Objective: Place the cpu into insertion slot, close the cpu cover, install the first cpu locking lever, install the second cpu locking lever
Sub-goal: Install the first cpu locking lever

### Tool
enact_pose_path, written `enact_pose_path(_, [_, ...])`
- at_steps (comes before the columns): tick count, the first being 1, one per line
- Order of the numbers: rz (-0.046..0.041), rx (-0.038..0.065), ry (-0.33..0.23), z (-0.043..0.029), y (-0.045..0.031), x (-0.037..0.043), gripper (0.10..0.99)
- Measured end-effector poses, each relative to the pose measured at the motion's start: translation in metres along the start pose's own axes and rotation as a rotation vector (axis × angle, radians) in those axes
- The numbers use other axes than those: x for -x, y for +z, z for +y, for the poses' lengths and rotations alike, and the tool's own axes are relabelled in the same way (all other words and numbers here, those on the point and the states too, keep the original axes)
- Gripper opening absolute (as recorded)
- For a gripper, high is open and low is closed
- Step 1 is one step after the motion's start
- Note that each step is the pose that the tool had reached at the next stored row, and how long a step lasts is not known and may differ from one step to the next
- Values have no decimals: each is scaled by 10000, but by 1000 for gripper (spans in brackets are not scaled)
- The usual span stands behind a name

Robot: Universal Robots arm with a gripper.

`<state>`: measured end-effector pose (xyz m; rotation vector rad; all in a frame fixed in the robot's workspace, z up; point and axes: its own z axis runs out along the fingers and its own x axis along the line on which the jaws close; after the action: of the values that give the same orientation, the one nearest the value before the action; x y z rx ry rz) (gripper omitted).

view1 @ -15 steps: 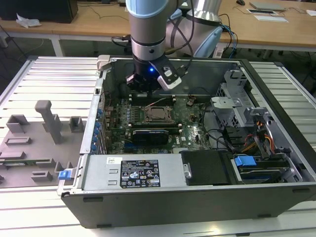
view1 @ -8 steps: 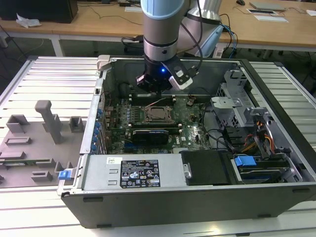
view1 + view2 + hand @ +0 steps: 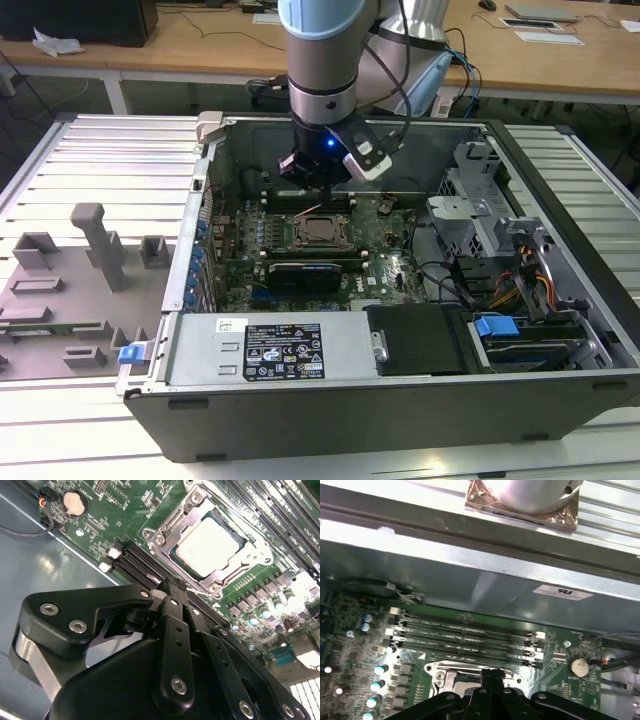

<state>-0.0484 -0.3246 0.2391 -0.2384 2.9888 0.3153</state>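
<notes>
1 gripper (image 3: pixel 169 587) hovers over the memory slots (image 3: pixel 465 630) just beside the insertion slot (image 3: pixel 320 231), fingers pressed together, gripping nothing. The cpu (image 3: pixel 210 545) sits in the slot, with the cpu cover (image 3: pixel 170 527) flat around it.

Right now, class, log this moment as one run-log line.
cpu: seated in insertion slot | cpu cover: lowered around it | end effector: shut, by cover's edge near memory slots
</notes>
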Motion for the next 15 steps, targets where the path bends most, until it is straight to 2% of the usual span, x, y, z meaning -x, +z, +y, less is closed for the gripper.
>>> enact_pose_path(2, [3, -93, -12, -3, 13, -4, 106])
enact_pose_path(5, [32, -293, -12, 7, 43, -6, 106])
enact_pose_path(6, [44, -378, -10, 25, 60, -4, 106])
enact_pose_path(7, [50, -422, -5, 53, 78, -2, 106])
enact_pose_path(11, [47, -429, -2, 133, 117, 8, 106])
enact_pose_path(15, [-7, -437, -13, 162, 156, 8, 106])
